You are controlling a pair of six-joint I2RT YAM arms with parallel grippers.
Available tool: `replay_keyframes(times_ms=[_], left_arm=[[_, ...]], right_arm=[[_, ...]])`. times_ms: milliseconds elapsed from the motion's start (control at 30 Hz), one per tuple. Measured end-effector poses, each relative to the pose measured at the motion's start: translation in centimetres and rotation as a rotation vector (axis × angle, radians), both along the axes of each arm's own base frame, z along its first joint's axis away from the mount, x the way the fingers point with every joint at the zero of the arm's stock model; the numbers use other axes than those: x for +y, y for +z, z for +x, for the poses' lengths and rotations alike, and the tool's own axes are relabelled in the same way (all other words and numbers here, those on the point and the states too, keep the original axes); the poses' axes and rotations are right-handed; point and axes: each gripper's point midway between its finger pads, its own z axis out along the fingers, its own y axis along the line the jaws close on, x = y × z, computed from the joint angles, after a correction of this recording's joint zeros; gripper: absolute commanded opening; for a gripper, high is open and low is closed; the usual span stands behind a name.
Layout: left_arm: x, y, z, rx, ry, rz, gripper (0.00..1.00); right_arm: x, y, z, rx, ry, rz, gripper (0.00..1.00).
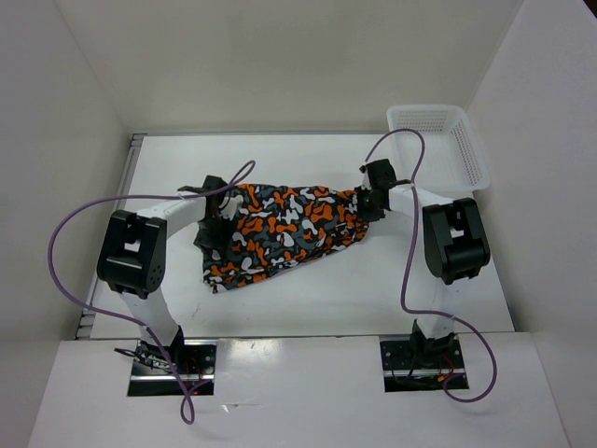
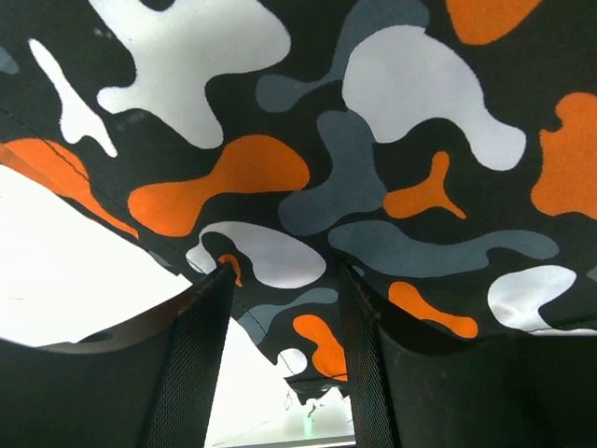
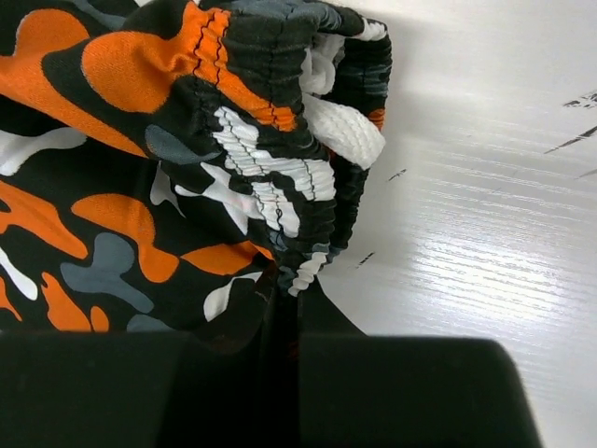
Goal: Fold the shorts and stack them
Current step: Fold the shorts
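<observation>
Both arms reach inward with their elbows bent out to the sides. The left claw (image 1: pixel 216 203) is at the left end of the shorts (image 1: pixel 280 233), its fingers (image 2: pixel 196 364) spread and the cloth lying beneath their tips, while the right claw (image 3: pixel 287 313) is pressed together, pinching the gathered waistband at the right end. The shorts lie rumpled in the middle of the tabletop (image 1: pixel 420 280) with white surface showing on their near and far sides, and the white basket (image 1: pixel 438 140) sits well apart in the far right corner by the wall.
</observation>
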Motion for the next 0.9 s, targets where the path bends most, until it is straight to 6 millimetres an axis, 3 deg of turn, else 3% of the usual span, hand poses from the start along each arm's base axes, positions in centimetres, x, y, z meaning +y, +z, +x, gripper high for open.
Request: replay_keyframes(times_ms=[167, 300, 533, 667, 900], left_arm=[[0.8, 0.2, 0.7, -0.017, 0.032, -0.006, 0.57], [1.9, 0.7, 2.2, -0.06, 0.071, -0.012, 0.61], [1.8, 0.8, 4.5, -0.104, 0.08, -0.02, 0.61], [0.2, 0.4, 6.6, -0.107, 0.047, -0.041, 0.61], [-5.4, 0.5, 10.6, -0.169, -0.064, -0.093, 0.62]], right_arm=[[-0.2, 0.1, 0.1, -0.011, 0.019, -0.016, 0.0], [-0.7, 1.7, 0.6, -0.055, 0.042, -0.048, 0.0], [-2.1, 8.7, 2.1, -0.239, 0.08, -0.127, 0.0], [-3.7, 12.1, 2.6, -0.329, 0.078, -0.211, 0.0], [-6.8, 14.3, 2.4, -0.36, 0.053, -0.383, 0.0]])
